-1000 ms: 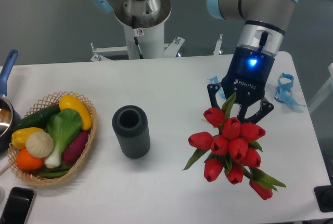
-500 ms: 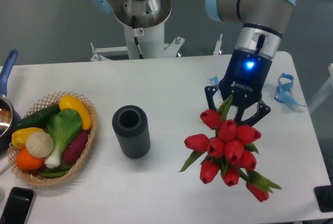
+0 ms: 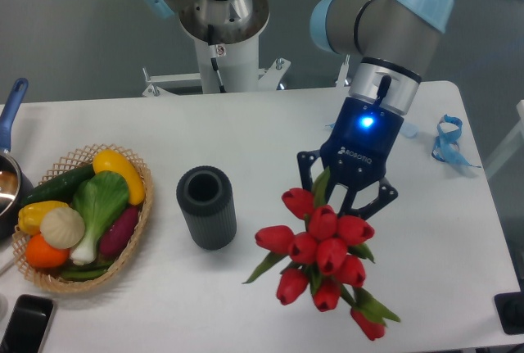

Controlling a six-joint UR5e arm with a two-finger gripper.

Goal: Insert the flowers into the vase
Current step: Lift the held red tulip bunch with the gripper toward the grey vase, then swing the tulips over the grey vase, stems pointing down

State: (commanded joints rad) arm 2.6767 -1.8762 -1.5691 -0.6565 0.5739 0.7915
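**Tulips in carriage, vase not yet reached**

White table (image 3: 270, 132) bearing, far left, woven wicker basket of toy vegetables (image 3: 82, 218). Right of centre, two-finger gripper (image 3: 344, 197), fingers closed around bunch of red tulip buds with green leaves (image 3: 323, 255), carried clear of tabletop. Left of bunch, well apart, small dark grey ribbed vase (image 3: 207, 207), upright, mouth open. Step judged: transport. Next: shift left above mouth, align stems, lower.

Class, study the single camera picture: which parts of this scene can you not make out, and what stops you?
- Pincer fingertips and flower stems: covered by the flowers.
- Vase interior: too dark.
- Pan: cut off by the left edge.
- Black objects at both bottom corners: cropped.
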